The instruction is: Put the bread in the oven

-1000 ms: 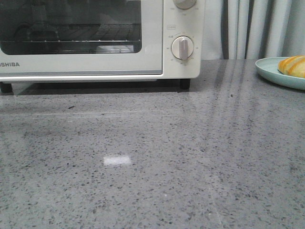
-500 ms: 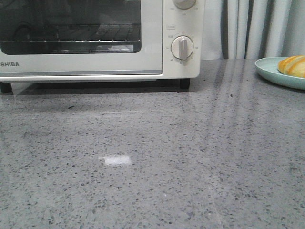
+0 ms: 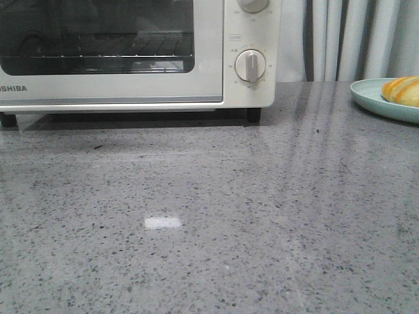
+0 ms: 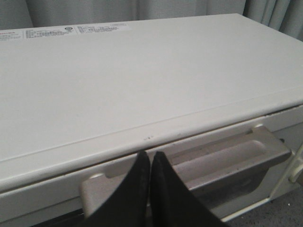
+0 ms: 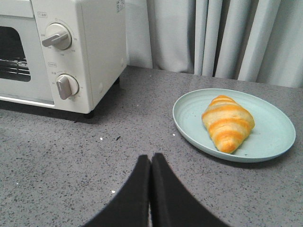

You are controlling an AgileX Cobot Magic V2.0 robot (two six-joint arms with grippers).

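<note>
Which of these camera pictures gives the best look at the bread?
The right wrist view: the whole bread lies unobstructed on its teal plate. The front view catches only a cropped piece at the picture's right edge. The left wrist view shows none of it.

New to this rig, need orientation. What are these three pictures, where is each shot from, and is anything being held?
It is a two-armed robot at a grey table. The front view looks forward over the table: a cream oven with its door shut, and at the right edge a teal plate carrying the bread. The other two come from cameras on the wrists. The left gripper, shut and empty, is above the oven's top, just at its door handle. The right gripper, also shut and empty, points toward the plate and bread. Nothing is held.
</note>
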